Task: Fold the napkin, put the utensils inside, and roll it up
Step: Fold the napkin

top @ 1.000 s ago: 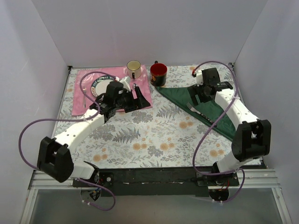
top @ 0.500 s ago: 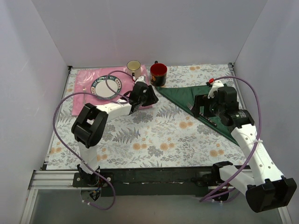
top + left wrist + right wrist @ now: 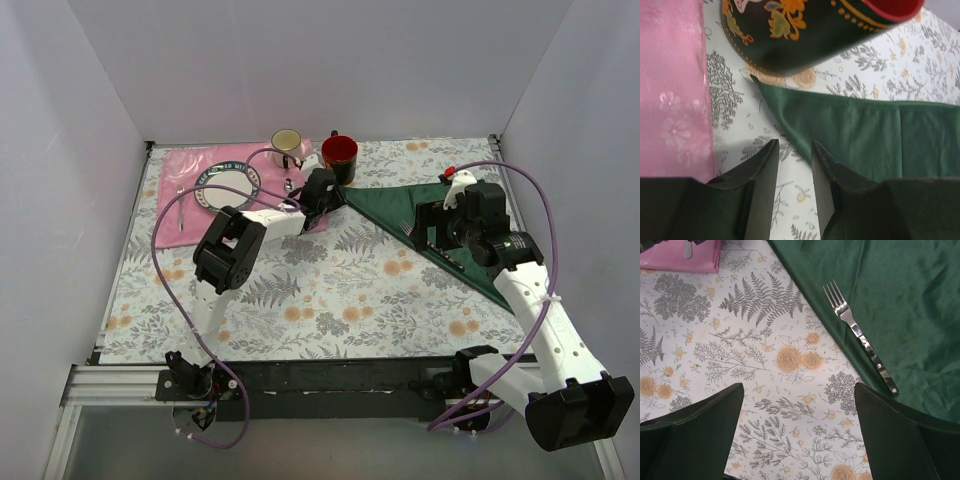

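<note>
The napkin (image 3: 390, 205), a dark green cloth folded to a long triangle, lies flat on the right half of the top view, one tip pointing toward the upper centre and the other running down toward the lower right. A fork (image 3: 860, 335) with a silver head and a dark riveted handle rests on its lower-left edge, tines pointing up and left and lying wholly on the cloth. The right end effector (image 3: 799, 390) hangs above that fork with its fingers spread wide and nothing between them. At the napkin's upper tip sits the left end effector (image 3: 792, 145), its two fingers only a narrow gap apart; the green hem crosses right at the fingertips, bare worktop shows in the gap lower down, and no cloth looks pinched. Just beyond that tip stands a mug (image 3: 805, 30), black with painted flowers outside and red inside. A cream mug (image 3: 286, 145) stands to its left at the back. A pink placemat (image 3: 180, 225) fills the upper left, carrying a plate (image 3: 228, 187) and a small silver fork (image 3: 181, 205)
</note>
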Robot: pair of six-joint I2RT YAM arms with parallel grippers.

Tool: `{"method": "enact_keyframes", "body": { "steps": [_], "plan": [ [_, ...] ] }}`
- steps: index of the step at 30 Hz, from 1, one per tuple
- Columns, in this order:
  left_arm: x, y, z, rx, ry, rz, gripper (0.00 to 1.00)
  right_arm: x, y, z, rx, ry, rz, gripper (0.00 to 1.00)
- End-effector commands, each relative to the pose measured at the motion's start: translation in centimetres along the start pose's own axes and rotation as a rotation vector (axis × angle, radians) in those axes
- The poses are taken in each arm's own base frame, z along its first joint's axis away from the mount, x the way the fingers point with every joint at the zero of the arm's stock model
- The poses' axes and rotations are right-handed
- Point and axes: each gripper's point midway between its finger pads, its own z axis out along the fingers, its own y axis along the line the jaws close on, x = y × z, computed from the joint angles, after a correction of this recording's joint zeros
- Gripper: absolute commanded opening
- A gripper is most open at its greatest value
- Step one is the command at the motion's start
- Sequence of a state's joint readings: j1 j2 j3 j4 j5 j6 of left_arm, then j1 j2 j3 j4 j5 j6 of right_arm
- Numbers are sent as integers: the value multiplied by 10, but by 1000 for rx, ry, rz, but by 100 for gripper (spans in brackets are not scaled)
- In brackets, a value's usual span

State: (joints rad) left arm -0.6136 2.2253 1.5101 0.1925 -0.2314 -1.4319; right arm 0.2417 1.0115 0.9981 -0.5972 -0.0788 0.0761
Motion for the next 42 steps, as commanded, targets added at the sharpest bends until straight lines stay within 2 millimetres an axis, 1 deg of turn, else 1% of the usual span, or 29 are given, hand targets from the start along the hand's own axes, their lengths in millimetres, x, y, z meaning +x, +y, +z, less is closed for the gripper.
{"method": "enact_keyframes", "body": {
  "steps": [1,2,3,5,8,9,10,12,13,14,17,18,19,21,23,24,25,28,29,31,32,34,35,37,38,40,41,42],
  "plan": [
    [-15,-1,14,-51,-69,-24,31,-31,1,-12,0,-86,-37,99],
    [-18,-5,16,-45,-75,-26,31,-32,1,-12,1,-87,-40,99],
    [-12,1,21,-64,-63,-20,31,-31,1,-12,3,-83,-41,99],
    [-14,2,24,-74,-67,-25,31,-31,0,-13,6,-86,-44,99],
    [-11,8,29,-85,-65,-24,32,-30,-1,-13,12,-89,-48,99],
    [-15,5,31,-75,-70,-28,32,-29,-2,-13,14,-85,-47,99],
    [-9,8,35,-78,-57,-27,33,-29,-1,-13,11,-88,-49,99],
    [-10,10,39,-84,-45,-35,31,-31,-1,-14,9,-89,-51,99],
    [-10,10,40,-86,-45,-42,30,-32,0,-14,8,-91,-53,99],
    [-11,12,39,-87,-46,-41,24,-32,0,-15,8,-89,-52,99],
    [-13,6,39,-55,-42,-20,16,-35,1,-16,3,-96,-54,99],
    [-12,3,39,-47,-38,-13,10,-35,1,-15,2,-96,-54,99],
    [-15,-4,38,-28,-35,-6,7,-36,2,-15,-3,-97,-54,99],
    [-20,-10,36,-14,-34,12,1,-36,3,-15,-6,-97,-51,99],
    [-22,-17,31,-5,-43,39,0,-35,4,-14,-13,-95,-47,99],
    [-29,-24,27,3,-56,51,0,-36,4,-13,-14,-100,-46,99],
    [-30,-28,24,5,-65,66,0,-35,5,-13,-17,-98,-46,99],
    [-32,-49,12,39,-77,109,0,-35,6,-13,-24,-96,-39,99],
    [-27,-57,8,54,-69,117,0,-34,6,-13,-27,-94,-38,99],
    [-24,-69,1,80,-58,121,0,-35,7,-13,-29,-99,-33,99],
    [-16,-77,-4,99,-43,129,0,-36,7,-14,-26,-100,-31,99],
    [-9,-88,-12,120,-35,144,0,-38,3,-15,-1,-110,-8,99],
    [1,-98,-18,139,-23,160,0,-39,2,-16,11,-113,1,99],
    [11,-106,-23,152,-10,188,0,-41,-3,-19,45,-129,31,99],
    [17,-117,-31,173,-7,200,0,-41,-4,-21,50,-133,39,99],
    [24,-127,-37,189,-3,221,0,-42,-2,-23,47,-137,41,99],
    [32,-136,-42,207,3,238,0,-42,-2,-24,45,-137,41,99],
    [33,-142,-45,220,3,245,0,-42,-2,-24,45,-135,42,99]
  ]
}}
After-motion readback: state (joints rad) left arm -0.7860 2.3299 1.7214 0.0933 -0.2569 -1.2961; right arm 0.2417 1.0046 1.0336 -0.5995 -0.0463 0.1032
